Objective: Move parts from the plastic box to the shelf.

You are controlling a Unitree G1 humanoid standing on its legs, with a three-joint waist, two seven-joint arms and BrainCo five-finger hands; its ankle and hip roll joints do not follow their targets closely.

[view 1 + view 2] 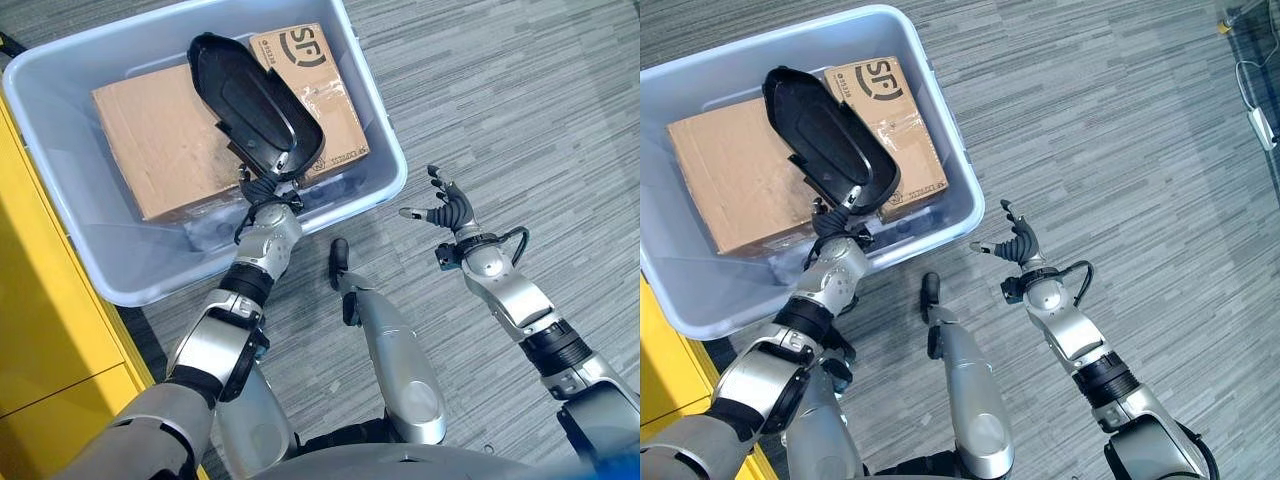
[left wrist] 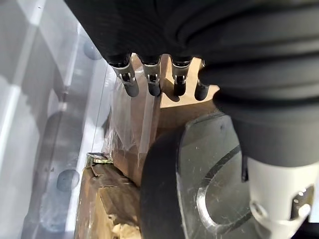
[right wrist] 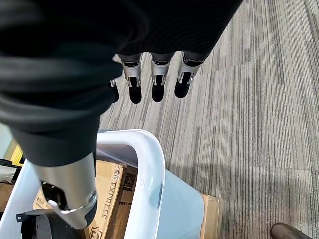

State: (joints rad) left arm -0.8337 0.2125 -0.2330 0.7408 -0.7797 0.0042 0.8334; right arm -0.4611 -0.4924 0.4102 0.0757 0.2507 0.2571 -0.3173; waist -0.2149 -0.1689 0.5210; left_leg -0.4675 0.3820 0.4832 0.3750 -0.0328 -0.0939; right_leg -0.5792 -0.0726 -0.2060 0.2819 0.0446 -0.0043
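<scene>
The left robot hand [image 1: 262, 192] is reaching into the plastic box [image 1: 45, 232] on the grey carpet floor [image 1: 520, 100] and is at the near, lower end of a long black part [image 1: 253, 103], its fingers still spread at that end while the rest of the part is standing up and leaning away over the two cardboard cartons [image 1: 170, 150] lying in the box. In its wrist view the fingers [image 2: 130, 85] are showing past the dark rim of the part [image 2: 154, 189], with carton and clear wrapping beyond. The step in hand is, by my judgement, closing the hand on the part before the lift-out: the part is long and will be held at one end only, so it will want to swing about the grip. Doing this well means making the grip firm, raising the part straight up until its low end is clearing the box's near wall, and only then turning toward the yellow shelf unit [image 1: 40, 330] at the robot's left. Moving slowly should keep the far end from knocking the box rim or dragging on the cartons. The right robot hand [image 1: 447, 208] is hovering over the carpet just outside the box, fingers spread and holding nothing; it could be steadying the part's free end if the part starts tipping.
</scene>
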